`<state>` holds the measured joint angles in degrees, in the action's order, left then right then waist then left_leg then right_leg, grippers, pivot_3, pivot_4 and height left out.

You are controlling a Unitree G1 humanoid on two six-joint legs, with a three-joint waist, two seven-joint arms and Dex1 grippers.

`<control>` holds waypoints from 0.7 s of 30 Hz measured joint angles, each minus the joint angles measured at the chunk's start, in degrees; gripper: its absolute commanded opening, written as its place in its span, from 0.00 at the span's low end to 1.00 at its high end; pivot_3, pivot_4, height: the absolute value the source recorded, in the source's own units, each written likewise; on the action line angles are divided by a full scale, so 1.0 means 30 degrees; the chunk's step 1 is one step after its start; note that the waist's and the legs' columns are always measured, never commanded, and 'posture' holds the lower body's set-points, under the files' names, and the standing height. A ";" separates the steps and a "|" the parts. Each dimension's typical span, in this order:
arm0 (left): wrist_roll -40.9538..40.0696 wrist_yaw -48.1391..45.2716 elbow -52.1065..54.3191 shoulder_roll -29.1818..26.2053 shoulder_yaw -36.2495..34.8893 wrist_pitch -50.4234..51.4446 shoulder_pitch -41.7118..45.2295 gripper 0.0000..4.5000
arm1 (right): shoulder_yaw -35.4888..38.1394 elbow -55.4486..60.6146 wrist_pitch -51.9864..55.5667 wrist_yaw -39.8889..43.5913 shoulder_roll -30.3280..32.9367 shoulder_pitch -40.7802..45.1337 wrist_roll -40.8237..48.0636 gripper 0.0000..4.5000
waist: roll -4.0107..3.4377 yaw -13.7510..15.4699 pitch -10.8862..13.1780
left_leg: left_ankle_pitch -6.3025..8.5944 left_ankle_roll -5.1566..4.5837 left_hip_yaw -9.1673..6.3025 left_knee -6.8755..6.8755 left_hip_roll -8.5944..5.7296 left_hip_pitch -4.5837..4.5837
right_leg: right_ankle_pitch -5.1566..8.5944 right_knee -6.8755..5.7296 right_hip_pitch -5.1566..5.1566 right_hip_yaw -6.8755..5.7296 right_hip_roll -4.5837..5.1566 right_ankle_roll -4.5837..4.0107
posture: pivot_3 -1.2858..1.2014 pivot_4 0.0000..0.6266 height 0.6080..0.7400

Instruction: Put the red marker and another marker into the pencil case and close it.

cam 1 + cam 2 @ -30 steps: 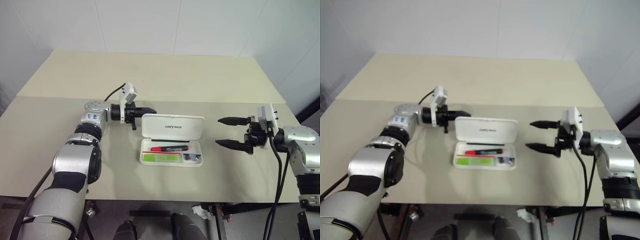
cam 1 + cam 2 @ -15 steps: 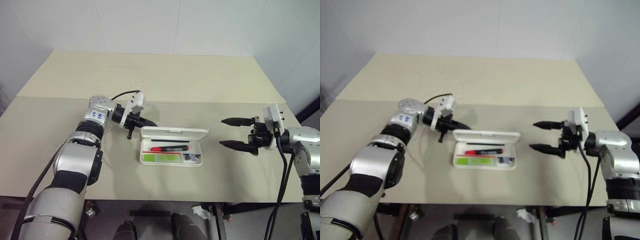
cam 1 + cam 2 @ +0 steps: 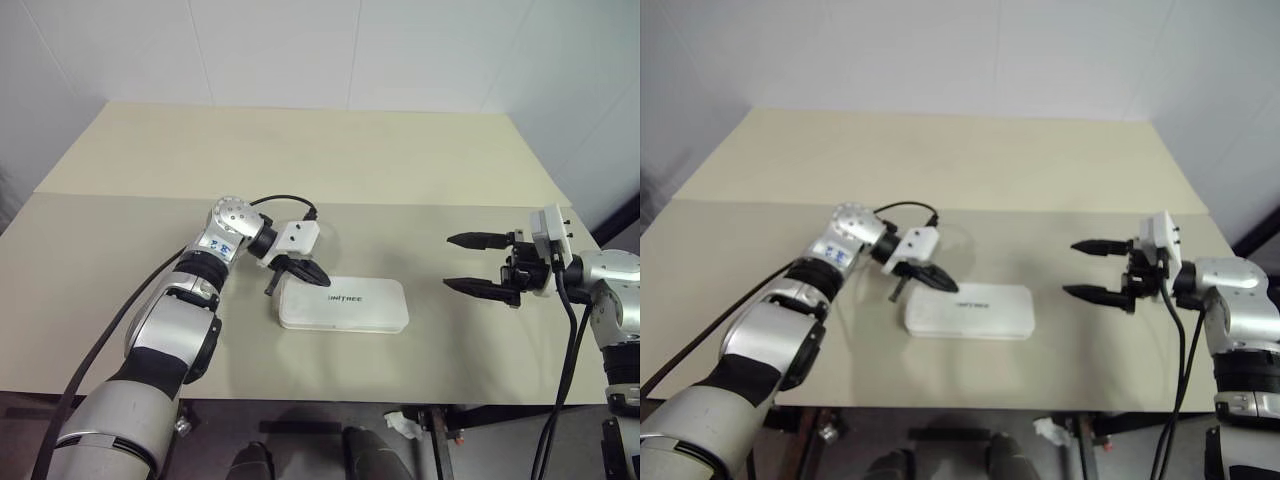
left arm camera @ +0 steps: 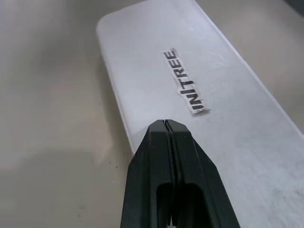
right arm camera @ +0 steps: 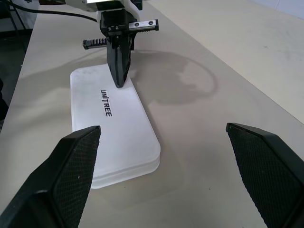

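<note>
The white pencil case (image 3: 345, 304) lies flat on the table with its lid down, dark lettering facing up. The red marker and the other marker are hidden from view. My left gripper (image 3: 312, 272) is shut with nothing in it, and its tips rest on or just over the lid's back left corner; they point down onto the lid (image 4: 190, 90) in the left wrist view. My right gripper (image 3: 466, 263) hangs open to the right of the case, well apart from it, its fingers (image 5: 61, 180) spread wide.
The beige table (image 3: 300, 160) stretches far behind the case. Its front edge (image 3: 330, 400) runs close below the case. A black cable (image 3: 280, 200) loops over my left wrist.
The lid has swung down from upright to shut over the case. My left gripper followed it, moving right and tipping downward onto the lid. The right gripper stayed put.
</note>
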<state>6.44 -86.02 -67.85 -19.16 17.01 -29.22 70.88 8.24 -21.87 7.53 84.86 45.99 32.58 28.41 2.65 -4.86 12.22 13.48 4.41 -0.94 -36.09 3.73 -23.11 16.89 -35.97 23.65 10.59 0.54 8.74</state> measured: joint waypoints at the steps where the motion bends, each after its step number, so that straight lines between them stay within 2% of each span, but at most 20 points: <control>1: 0.0245 0.0055 0.0064 -0.0035 0.0206 -0.0691 0.0047 0.01 | 0.0000 0.0001 -0.0008 0.0004 0.0000 -0.0019 0.0000 1.00 | -0.0005 -0.0005 -0.0004 | 0.0000 0.0000 0.0000 -0.0001 0.0000 0.0013 | 0.0000 0.0001 -0.0012 0.0002 0.0000 -0.0001 | 0.52 0.24 1.00; 6: 0.1731 0.1321 0.0111 -0.0112 0.1486 -0.3591 0.0448 0.01 | 0.0000 0.0000 -0.0050 0.0010 0.0000 -0.0088 -0.0019 1.00 | -0.0091 -0.0043 -0.0059 | 0.0002 -0.0004 0.0039 -0.0009 -0.0013 0.0190 | 0.0016 0.0024 -0.0177 0.0069 0.0000 -0.0007 | 0.52 0.24 1.00; 7: 0.1962 0.1649 0.0049 -0.0117 0.1611 -0.3879 0.0453 0.01 | 0.0000 0.0000 -0.0062 0.0010 0.0000 -0.0088 -0.0030 1.00 | -0.0090 -0.0077 -0.0059 | 0.0000 -0.0008 0.0053 -0.0006 -0.0014 0.0281 | 0.0161 0.0052 -0.0275 0.0094 -0.0001 -0.0222 | 0.52 0.24 1.00; 13: 0.2277 0.2788 -0.0329 -0.0286 0.1390 -0.3894 0.0375 0.01 | -0.0003 -0.0246 -0.0307 0.0025 0.0000 -0.0041 -0.0213 1.00 | -0.0081 -0.0533 -0.0058 | -0.0006 -0.0017 0.0125 -0.0126 -0.0072 0.0356 | 0.0175 0.0054 -0.0399 0.0259 0.0016 -0.0287 | 0.52 0.24 1.00; 15: 0.1809 0.2916 -0.0763 -0.0220 0.0648 -0.3120 0.0256 0.01 | -0.0004 -0.0299 -0.0362 0.0045 0.0000 -0.0002 -0.0253 1.00 | -0.0077 -0.0715 -0.0055 | -0.0009 -0.0023 0.0153 -0.0131 -0.0075 0.0352 | 0.0156 0.0059 -0.0390 0.0288 0.0015 -0.0267 | 0.52 0.24 1.00; 20: -0.1408 0.1723 -0.0902 0.0389 -0.2748 0.0449 -0.0942 0.01 | -0.0013 -0.0347 -0.0397 0.0053 -0.0002 0.0049 -0.0282 1.00 | -0.0039 -0.1078 -0.0028 | -0.0013 -0.0029 0.0140 -0.0016 -0.0070 0.0257 | 0.0149 0.0018 -0.0247 0.0276 0.0004 -0.0133 | 0.52 0.24 1.00; 21: -0.2375 0.1246 -0.0627 0.0349 -0.3638 0.1190 -0.1203 0.01 | -0.0013 -0.0359 -0.0398 0.0054 -0.0003 0.0048 -0.0300 1.00 | -0.0039 -0.1160 -0.0028 | -0.0010 -0.0028 0.0140 0.0022 -0.0068 0.0258 | 0.0037 -0.0003 -0.0220 0.0274 0.0001 0.0122 | 0.52 0.24 1.00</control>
<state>-0.69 -82.28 -69.73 -18.12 6.09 -25.65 67.28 8.20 -22.94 6.34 85.03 45.99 32.73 27.51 2.53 -8.35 12.13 13.45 4.32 -0.52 -36.02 3.53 -22.33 17.00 -35.98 22.99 11.42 0.54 9.10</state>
